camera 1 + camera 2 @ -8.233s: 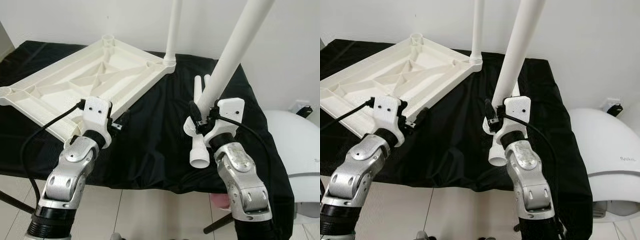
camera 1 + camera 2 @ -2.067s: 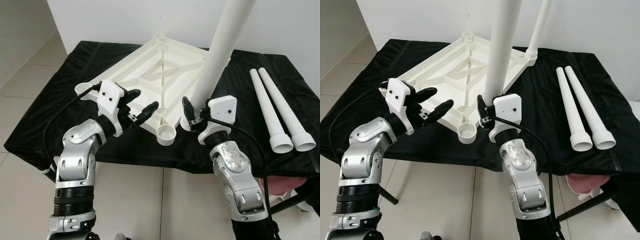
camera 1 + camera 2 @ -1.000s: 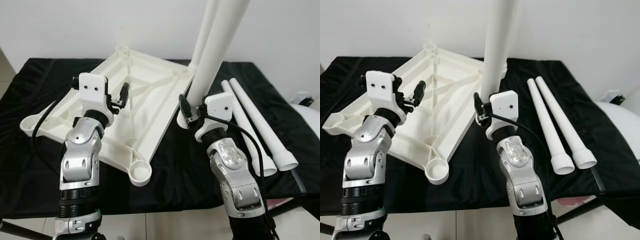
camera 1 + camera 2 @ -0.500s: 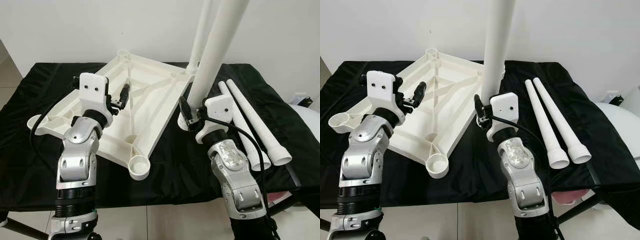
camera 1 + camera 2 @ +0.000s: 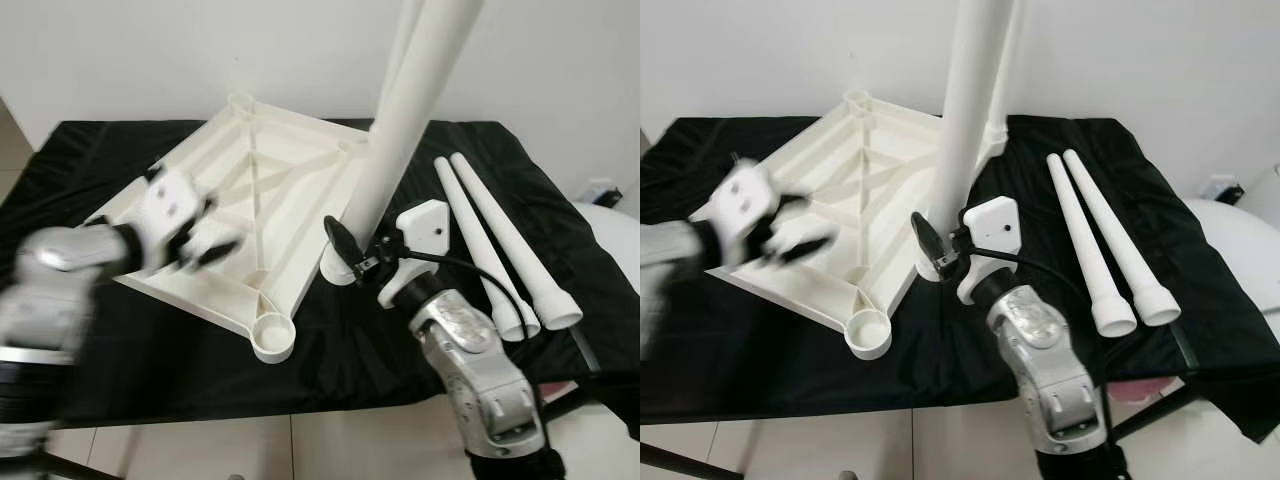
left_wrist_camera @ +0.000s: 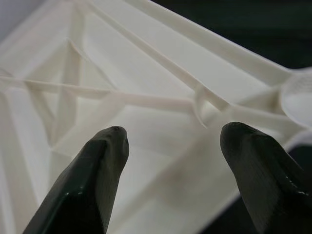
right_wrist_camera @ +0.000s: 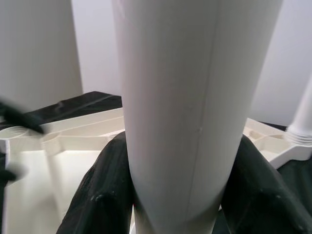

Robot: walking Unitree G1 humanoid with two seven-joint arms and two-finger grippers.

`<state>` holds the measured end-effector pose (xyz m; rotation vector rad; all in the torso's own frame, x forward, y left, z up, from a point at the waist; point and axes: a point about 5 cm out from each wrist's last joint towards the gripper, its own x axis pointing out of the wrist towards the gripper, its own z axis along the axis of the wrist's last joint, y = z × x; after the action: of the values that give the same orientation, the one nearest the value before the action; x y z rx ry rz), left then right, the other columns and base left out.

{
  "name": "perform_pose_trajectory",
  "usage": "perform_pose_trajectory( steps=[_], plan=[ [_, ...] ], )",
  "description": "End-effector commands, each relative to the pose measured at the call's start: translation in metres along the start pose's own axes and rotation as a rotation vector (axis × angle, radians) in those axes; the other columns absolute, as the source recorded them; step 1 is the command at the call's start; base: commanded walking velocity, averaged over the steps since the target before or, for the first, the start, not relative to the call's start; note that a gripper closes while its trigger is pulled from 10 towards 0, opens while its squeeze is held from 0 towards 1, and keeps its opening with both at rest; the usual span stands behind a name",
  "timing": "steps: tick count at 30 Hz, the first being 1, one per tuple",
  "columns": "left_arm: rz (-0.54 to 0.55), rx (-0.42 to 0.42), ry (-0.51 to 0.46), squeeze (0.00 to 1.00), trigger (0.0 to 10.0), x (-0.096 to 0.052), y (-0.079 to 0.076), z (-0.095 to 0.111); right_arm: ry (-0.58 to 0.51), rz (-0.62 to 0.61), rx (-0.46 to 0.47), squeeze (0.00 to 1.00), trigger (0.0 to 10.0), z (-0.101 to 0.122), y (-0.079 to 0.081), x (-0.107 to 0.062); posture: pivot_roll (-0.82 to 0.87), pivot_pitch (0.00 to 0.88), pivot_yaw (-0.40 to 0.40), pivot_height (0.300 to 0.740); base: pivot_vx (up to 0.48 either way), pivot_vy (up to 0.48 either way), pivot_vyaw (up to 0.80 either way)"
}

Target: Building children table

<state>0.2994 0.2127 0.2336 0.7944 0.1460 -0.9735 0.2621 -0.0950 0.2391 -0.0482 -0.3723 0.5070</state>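
The white table top (image 5: 250, 190) lies upside down on a black cloth, ribs upward. One white leg (image 5: 1008, 60) stands fitted in its far corner. My right gripper (image 5: 350, 262) is shut on a second white leg (image 5: 400, 130), held upright and leaning, its lower end close to the top's right edge. In the right wrist view this held leg (image 7: 190, 97) sits between both fingers (image 7: 109, 190). My left gripper (image 5: 205, 248), blurred, hovers over the top's near left part. In the left wrist view it (image 6: 170, 161) is open above the ribs (image 6: 146, 100). An empty round socket (image 5: 272, 337) marks the near corner.
Two loose white legs (image 5: 500, 240) lie side by side on the black cloth (image 5: 100, 340) to the right. A white rounded object (image 5: 612, 215) stands beyond the table's right end. A white wall runs behind, and tiled floor (image 5: 250, 445) lies below the front edge.
My left arm has turned and is blurred in motion. The right gripper has tilted, bringing the held leg's foot nearer the table top's edge.
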Motion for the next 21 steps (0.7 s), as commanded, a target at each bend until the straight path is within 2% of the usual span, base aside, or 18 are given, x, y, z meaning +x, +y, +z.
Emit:
perform_pose_trajectory(
  steps=[1, 4, 5, 9, 16, 17, 21],
  plan=[
    [-0.093, 0.027, 0.015, 0.00, 10.0, 0.007, -0.009, -0.003, -0.016, 0.016, 0.009, 0.00, 10.0, 0.004, 0.002, 0.001, 0.01, 0.118, -0.002, 0.740, 0.000, 0.000, 0.00],
    [-0.279, 0.113, 0.112, 0.00, 10.0, 0.020, -0.025, -0.015, -0.039, -0.003, 0.011, 0.00, 10.0, 0.009, 0.001, 0.004, 0.01, 0.130, 0.002, 0.740, 0.000, 0.000, 0.00],
    [-0.279, 0.113, 0.112, 0.00, 10.0, 0.020, -0.025, -0.015, -0.039, -0.003, 0.011, 0.00, 10.0, 0.009, 0.001, 0.004, 0.01, 0.130, 0.002, 0.740, 0.000, 0.000, 0.00],
    [-0.373, 0.152, 0.117, 0.00, 10.0, 0.048, -0.034, -0.018, -0.042, -0.004, 0.027, 0.00, 10.0, 0.013, 0.002, 0.006, 0.00, 0.145, 0.001, 0.740, 0.000, 0.000, 0.00],
    [-0.418, 0.165, 0.156, 0.00, 10.0, 0.061, -0.033, -0.030, -0.027, -0.005, 0.031, 0.00, 10.0, 0.014, 0.002, 0.002, -0.02, 0.152, 0.004, 0.740, 0.000, 0.000, 0.00],
    [-0.419, 0.162, 0.164, 0.00, 9.2, 0.061, -0.032, -0.032, -0.025, -0.007, 0.030, 0.00, 10.0, 0.014, 0.002, 0.001, -0.02, 0.152, 0.005, 0.740, 0.000, 0.000, 0.00],
    [-0.437, 0.145, 0.190, 0.00, 9.6, 0.058, -0.030, -0.041, -0.024, -0.017, 0.030, 0.00, 10.0, 0.014, 0.001, 0.000, -0.02, 0.150, 0.007, 0.740, 0.000, 0.000, 0.00]
  ],
)
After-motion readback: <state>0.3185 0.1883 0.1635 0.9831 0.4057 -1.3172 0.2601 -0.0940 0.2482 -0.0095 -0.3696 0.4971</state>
